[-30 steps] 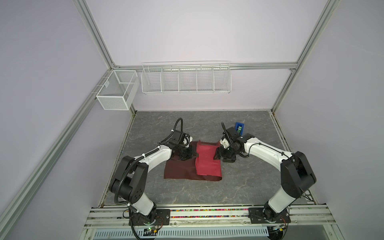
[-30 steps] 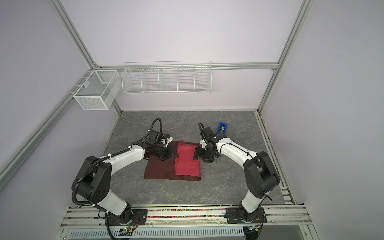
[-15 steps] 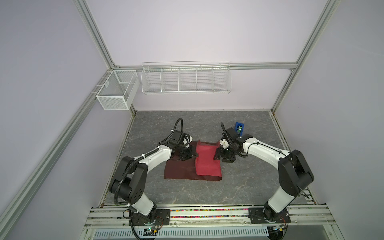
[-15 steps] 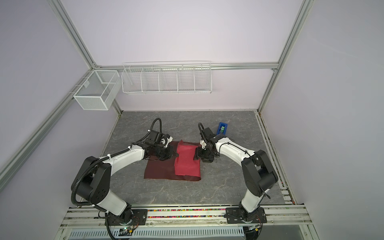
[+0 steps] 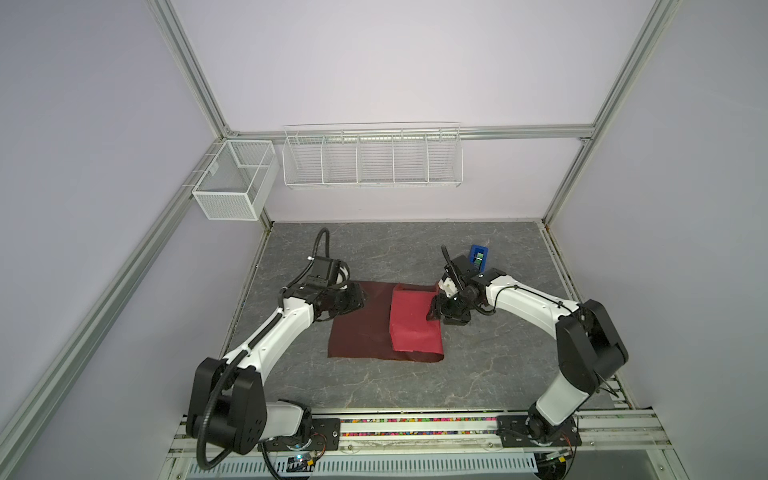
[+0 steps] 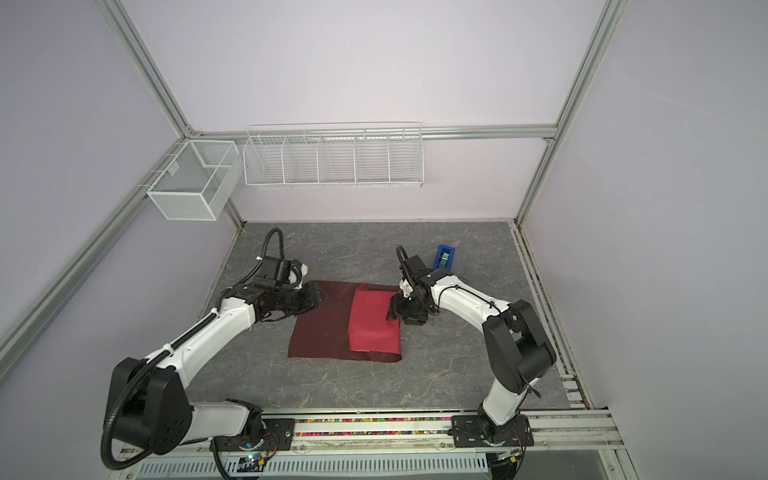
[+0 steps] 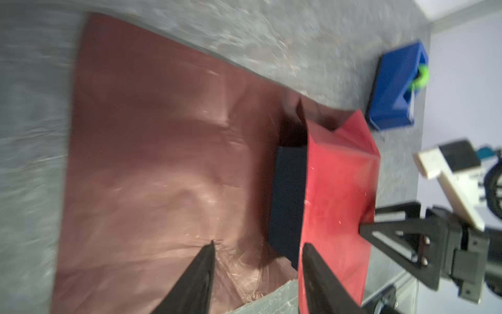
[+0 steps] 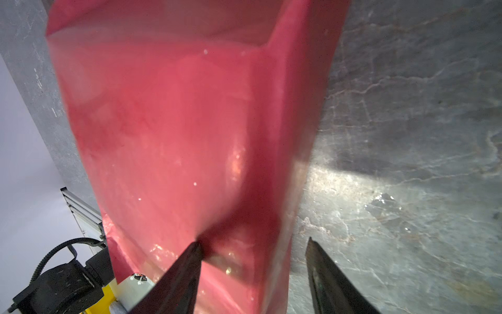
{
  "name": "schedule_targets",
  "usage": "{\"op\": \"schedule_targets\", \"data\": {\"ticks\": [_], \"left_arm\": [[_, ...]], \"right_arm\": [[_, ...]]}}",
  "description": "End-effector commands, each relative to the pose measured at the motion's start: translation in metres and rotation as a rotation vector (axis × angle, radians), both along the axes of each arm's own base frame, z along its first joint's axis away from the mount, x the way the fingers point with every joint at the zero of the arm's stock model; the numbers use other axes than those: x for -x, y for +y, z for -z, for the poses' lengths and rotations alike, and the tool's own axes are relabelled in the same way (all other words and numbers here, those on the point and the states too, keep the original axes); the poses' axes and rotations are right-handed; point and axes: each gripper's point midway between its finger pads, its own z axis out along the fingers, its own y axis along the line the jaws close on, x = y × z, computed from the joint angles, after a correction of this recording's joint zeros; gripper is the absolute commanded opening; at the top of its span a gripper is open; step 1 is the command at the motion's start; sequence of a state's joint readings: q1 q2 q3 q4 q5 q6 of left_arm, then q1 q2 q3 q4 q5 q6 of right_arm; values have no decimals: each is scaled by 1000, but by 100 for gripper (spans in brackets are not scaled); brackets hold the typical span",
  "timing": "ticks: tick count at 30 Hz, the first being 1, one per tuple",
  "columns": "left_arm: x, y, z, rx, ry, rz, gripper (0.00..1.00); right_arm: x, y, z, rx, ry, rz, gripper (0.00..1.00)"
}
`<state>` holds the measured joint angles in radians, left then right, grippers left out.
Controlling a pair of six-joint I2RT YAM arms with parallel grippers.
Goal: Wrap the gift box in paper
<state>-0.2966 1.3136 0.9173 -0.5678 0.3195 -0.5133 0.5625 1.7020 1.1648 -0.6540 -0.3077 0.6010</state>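
on the left, the left gripper (image 7: 258, 243) has just let go: a second ago it was clamped at the left edge of the red flap, now its jaws stand apart with nothing between them, low over the sheet and drawn back a little from the middle. its wrist view is smeared, so it is probably moving. the left half of the paper lies flat and dark on the table (image 5: 415, 386), not folded up at all. further right the gift box (image 7: 288, 190) stands on the sheet, one navy side showing in the left wrist view; in both top views it is hidden under the red flap (image 5: 413, 320), the right half of the paper laid over its top. at the flap's right edge the right gripper (image 8: 252, 242) stays put, jaws parted, one finger (image 8: 184, 271) pressing into the flap and the other beside the paper's edge over bare table: it pins rather than pinches. beyond it the blue tape dispenser (image 5: 478, 257) stands apart, untouched. my read: the first fold is laid and held down, the left half is now free and has yet to come over the box, so the wrap looks less than half done
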Motion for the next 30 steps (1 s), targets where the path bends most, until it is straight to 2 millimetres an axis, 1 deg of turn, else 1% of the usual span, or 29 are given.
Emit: {"op": "schedule_targets", "data": {"ticks": [1, 3, 4, 7, 9, 10, 12, 15, 18, 20, 23, 27, 30], "left_arm": [[32, 55, 40, -184, 148, -133, 65], [44, 72, 53, -210, 190, -194, 71], [50, 77, 60, -207, 208, -218, 74], [59, 81, 76, -190, 242, -283, 82], [63, 88, 88, -203, 264, -336, 87], [64, 88, 94, -200, 272, -345, 88], [64, 84, 103, -176, 288, -333, 89], [63, 68, 113, -107, 323, -276, 88], [58, 50, 114, -4, 321, -213, 86], [51, 43, 111, 54, 296, -184, 84], [33, 33, 97, 167, 217, -145, 84], [13, 33, 91, 219, 175, -121, 84], [-2, 42, 93, 221, 156, -143, 83]], "right_arm": [[12, -18, 21, 83, 50, 3, 64], [13, -17, 21, 83, 52, 1, 64], [14, -17, 22, 82, 55, -1, 64], [14, -17, 22, 80, 58, 0, 64], [15, -17, 21, 77, 56, 1, 64], [15, -16, 21, 75, 56, 1, 64], [15, -16, 19, 71, 53, 0, 64], [15, -17, 19, 77, 51, 0, 64], [16, -17, 19, 78, 51, -2, 64], [16, -16, 18, 75, 51, -1, 64], [15, -17, 19, 73, 49, 2, 64], [15, -16, 18, 68, 49, 1, 64], [15, -16, 17, 68, 47, 4, 64]]}}
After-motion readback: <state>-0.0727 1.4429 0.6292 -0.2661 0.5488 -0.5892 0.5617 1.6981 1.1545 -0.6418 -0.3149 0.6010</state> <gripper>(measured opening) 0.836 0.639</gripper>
